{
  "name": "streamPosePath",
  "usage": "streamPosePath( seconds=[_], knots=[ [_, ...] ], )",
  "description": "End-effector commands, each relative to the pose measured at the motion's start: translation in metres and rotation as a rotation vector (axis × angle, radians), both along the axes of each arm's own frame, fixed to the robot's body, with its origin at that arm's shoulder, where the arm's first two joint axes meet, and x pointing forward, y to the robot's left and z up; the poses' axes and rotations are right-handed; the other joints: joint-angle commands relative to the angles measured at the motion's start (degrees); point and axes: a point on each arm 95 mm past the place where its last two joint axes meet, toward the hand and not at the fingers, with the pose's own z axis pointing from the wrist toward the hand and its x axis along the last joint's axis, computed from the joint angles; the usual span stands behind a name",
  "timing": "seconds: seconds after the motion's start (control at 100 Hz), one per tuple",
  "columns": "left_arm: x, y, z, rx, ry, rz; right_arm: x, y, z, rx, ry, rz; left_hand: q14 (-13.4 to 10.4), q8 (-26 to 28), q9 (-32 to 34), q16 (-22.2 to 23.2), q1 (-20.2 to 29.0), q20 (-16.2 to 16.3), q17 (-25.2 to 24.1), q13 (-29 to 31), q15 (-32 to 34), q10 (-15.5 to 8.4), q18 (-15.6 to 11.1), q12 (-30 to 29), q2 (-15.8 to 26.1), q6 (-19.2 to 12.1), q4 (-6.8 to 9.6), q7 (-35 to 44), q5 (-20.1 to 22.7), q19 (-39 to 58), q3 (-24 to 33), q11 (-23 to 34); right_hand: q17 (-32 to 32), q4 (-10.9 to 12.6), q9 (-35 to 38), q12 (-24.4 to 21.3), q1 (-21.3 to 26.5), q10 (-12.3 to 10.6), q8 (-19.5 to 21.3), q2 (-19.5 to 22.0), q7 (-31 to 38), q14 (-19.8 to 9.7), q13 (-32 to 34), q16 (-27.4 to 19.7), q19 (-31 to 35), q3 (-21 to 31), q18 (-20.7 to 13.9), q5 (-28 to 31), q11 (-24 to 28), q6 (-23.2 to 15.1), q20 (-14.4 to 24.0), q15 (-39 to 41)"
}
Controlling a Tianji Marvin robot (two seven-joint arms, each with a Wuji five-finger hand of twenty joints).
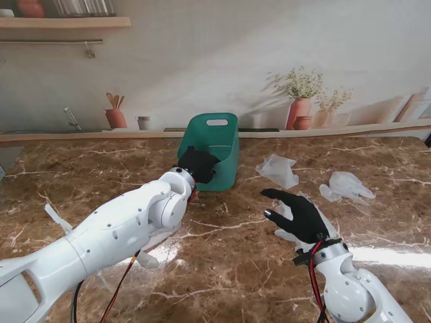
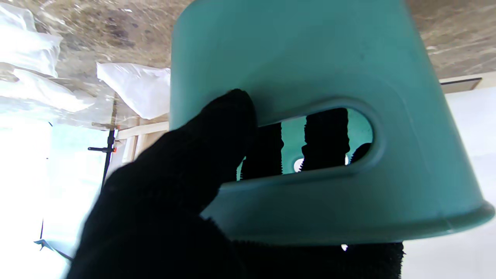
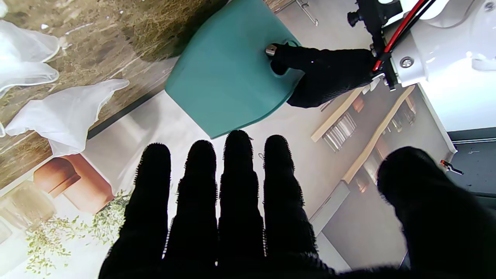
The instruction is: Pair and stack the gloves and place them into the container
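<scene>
At frame centre the left hand (image 1: 198,164) grips the teal container (image 1: 219,145) by its near handle slot, while the right hand (image 1: 302,214) hovers lower right — fingers spread, empty — beside translucent gloves (image 1: 347,185) on the worktop (image 1: 81,175).

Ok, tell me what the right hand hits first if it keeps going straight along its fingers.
Probably the green container: the right hand points forward and left, toward it. Only bare table shows between; depth is uncertain.
</scene>
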Motion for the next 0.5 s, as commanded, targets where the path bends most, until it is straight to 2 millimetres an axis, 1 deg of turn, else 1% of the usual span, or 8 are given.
streamPosePath(
  seconds=[0.0,0.21,0.34,0.37,0.42,0.44,0.49],
  knots=[
    [0.003,-0.016,0.006,-0.013,-0.001,-0.024,-0.003,-0.001,-0.006,-0.001,0.021,-0.003,0.83,5.13,4.75,2.42,8.66,-0.14,-0.89,3.59,7.07,-3.63,0.15,1.53,11.28,-8.15,4.49,23.67,10.28,2.41,10.67,5.99,-0.36,1.34,0.55,0.7,1.18,-0.81,0.35,0.08,0.19,-0.32,1.27,0.67,0.25,0.64,-0.23,0.72,-0.07,-1.21,1.04,0.02],
    [0.004,-0.029,0.001,-0.002,0.017,-0.035,-0.004,-0.003,-0.006,-0.004,0.025,-0.008,1.04,4.42,4.44,3.2,8.18,0.79,-1.25,3.24,6.78,-3.48,0.09,1.47,10.98,-7.89,4.12,23.73,9.87,2.31,10.55,5.97,-0.34,1.35,0.61,0.71,1.23,-0.82,0.35,0.03,0.24,-0.32,1.37,0.68,0.25,0.62,-0.27,0.81,-0.05,-1.1,1.05,0.05],
    [0.003,-0.036,0.001,0.0,0.022,-0.03,-0.004,-0.004,-0.006,-0.004,0.024,-0.008,1.4,3.83,4.05,3.51,7.95,1.48,-1.72,2.87,6.46,-2.9,0.02,1.32,10.77,-7.37,3.72,23.37,9.54,2.0,10.5,5.7,-0.32,1.34,0.57,0.71,1.18,-0.76,0.32,0.1,0.2,-0.28,1.4,0.7,0.26,0.62,-0.25,0.69,-0.07,-1.16,1.05,0.07],
    [0.003,-0.038,0.002,0.005,0.026,-0.027,-0.004,-0.004,-0.006,-0.004,0.023,-0.008,1.48,3.2,3.97,3.85,7.72,2.61,-1.86,2.69,6.12,-2.85,-0.15,1.1,10.63,-7.2,3.19,23.0,9.39,1.82,10.52,5.39,-0.32,1.34,0.56,0.71,1.22,-0.77,0.32,0.06,0.2,-0.29,1.35,0.69,0.26,0.63,-0.23,0.68,-0.08,-1.16,1.05,0.05],
    [0.002,-0.04,0.003,0.022,0.043,-0.023,-0.004,-0.004,-0.006,-0.003,0.023,-0.007,1.53,2.8,3.46,3.9,7.11,2.99,-2.22,2.24,5.75,-2.7,-0.34,0.94,10.38,-6.94,2.8,22.44,8.78,1.44,10.26,4.98,-0.36,1.34,0.56,0.71,1.19,-0.72,0.33,0.04,0.22,-0.26,1.36,0.7,0.25,0.6,-0.24,0.74,-0.08,-1.2,1.05,0.06],
    [0.002,-0.042,0.003,0.026,0.047,-0.023,-0.004,-0.004,-0.006,-0.003,0.023,-0.007,1.53,1.96,3.52,4.32,6.67,4.38,-2.17,2.19,5.26,-2.63,-0.36,2.04,10.24,-6.73,2.24,22.32,8.62,0.7,10.56,4.38,-0.37,1.33,0.56,0.71,1.16,-0.76,0.32,0.08,0.21,-0.31,1.35,0.7,0.24,0.59,-0.22,0.71,-0.08,-1.22,1.05,0.05],
    [0.003,-0.045,0.003,0.029,0.051,-0.02,-0.004,-0.004,-0.006,-0.003,0.021,-0.007,1.62,1.45,3.57,4.33,6.15,4.87,-2.26,2.04,4.92,-2.43,-0.36,2.58,10.16,-6.42,2.03,21.92,8.55,0.36,10.5,4.12,-0.31,1.34,0.61,0.72,1.19,-0.8,0.32,0.07,0.21,-0.27,1.43,0.71,0.26,0.59,-0.23,0.67,-0.06,-1.26,1.06,0.09]
  ],
)
